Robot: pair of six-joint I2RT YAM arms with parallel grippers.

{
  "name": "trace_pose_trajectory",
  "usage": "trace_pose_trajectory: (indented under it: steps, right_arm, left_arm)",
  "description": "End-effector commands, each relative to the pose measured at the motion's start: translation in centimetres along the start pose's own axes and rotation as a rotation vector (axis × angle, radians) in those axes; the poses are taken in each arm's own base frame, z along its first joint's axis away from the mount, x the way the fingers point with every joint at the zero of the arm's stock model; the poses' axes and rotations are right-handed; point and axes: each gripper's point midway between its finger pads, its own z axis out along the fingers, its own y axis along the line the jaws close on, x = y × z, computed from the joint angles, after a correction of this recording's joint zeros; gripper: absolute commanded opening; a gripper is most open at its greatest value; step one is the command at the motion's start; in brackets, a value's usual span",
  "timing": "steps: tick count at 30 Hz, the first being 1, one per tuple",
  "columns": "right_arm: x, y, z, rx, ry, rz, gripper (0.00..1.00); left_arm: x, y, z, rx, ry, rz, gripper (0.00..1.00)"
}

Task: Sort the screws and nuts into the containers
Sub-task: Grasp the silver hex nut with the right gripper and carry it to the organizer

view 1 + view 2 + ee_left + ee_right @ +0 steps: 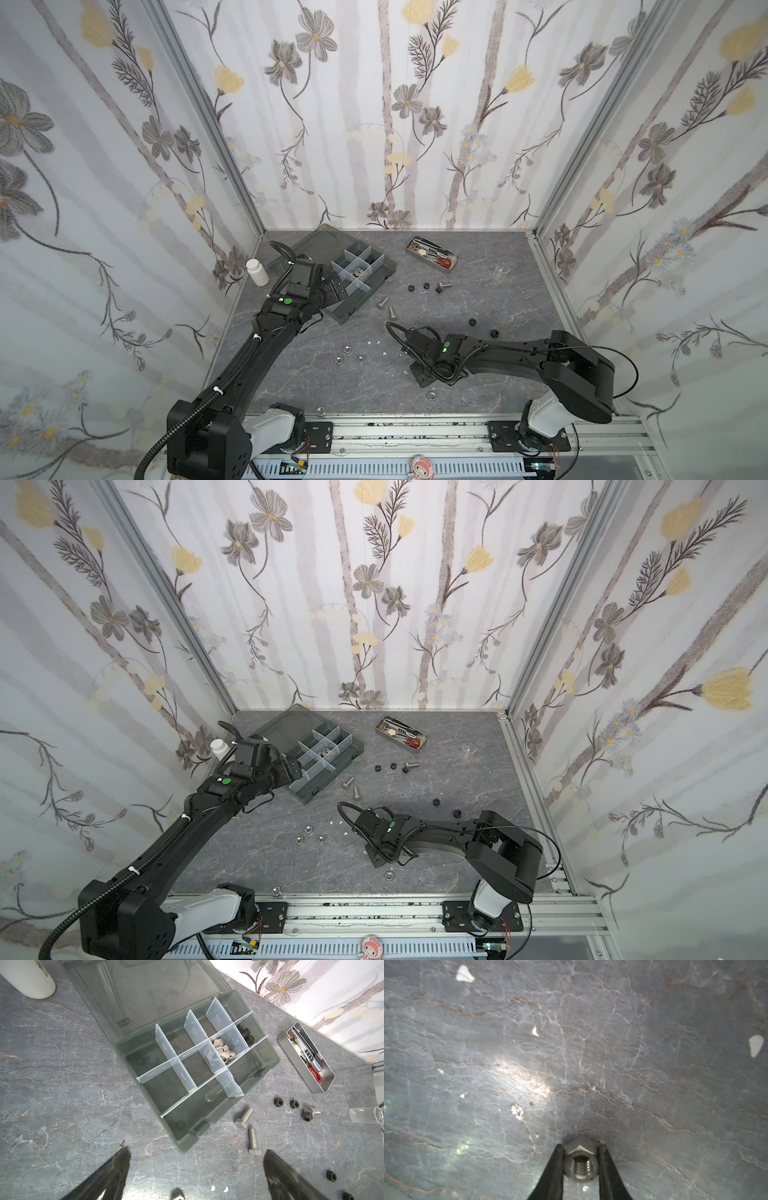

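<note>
Right gripper (580,1144): fingers clamped against both sides of a silver nut (580,1160), down at the counter (591,1053), around 6 o'clock of the counter in both top views.
Left gripper (196,1150): fingers wide apart, holding nothing, at the 8 o'clock edge of the organizer box (160,1088) in a top view.
Compartments: one middle compartment (209,1043) holds silver screws (223,1051); its neighbour holds black screws (246,1034).
Loose on counter: two loose silver screws (244,1118) at 4 o'clock of the box; black nuts (278,1102) at 3 o'clock.
</note>
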Motion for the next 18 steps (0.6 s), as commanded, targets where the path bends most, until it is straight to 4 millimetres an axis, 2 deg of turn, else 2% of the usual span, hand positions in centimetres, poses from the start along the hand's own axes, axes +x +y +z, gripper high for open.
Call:
trace_pose_trajectory:
  steps: [1,7,14,18]
  right_arm:
    - [-0.5,0.0,-0.5,0.003,-0.011,0.003,0.20]
    - [-2.7,0.3,-1.5,-0.032,-0.043,0.011,0.19]
    - [-7.2,-0.1,-3.2,-0.088,-0.112,0.033,0.19]
    - [-9.9,-0.7,-3.9,-0.094,-0.145,0.039,0.18]
  left_arm:
    - [-0.6,-0.1,-0.4,0.004,-0.022,0.004,1.00]
    - [-0.3,0.2,-0.8,-0.005,-0.022,0.018,1.00]
    - [0.4,0.8,-1.4,-0.015,-0.009,0.027,1.00]
    - [0.9,0.4,-2.1,0.026,-0.001,0.046,1.00]
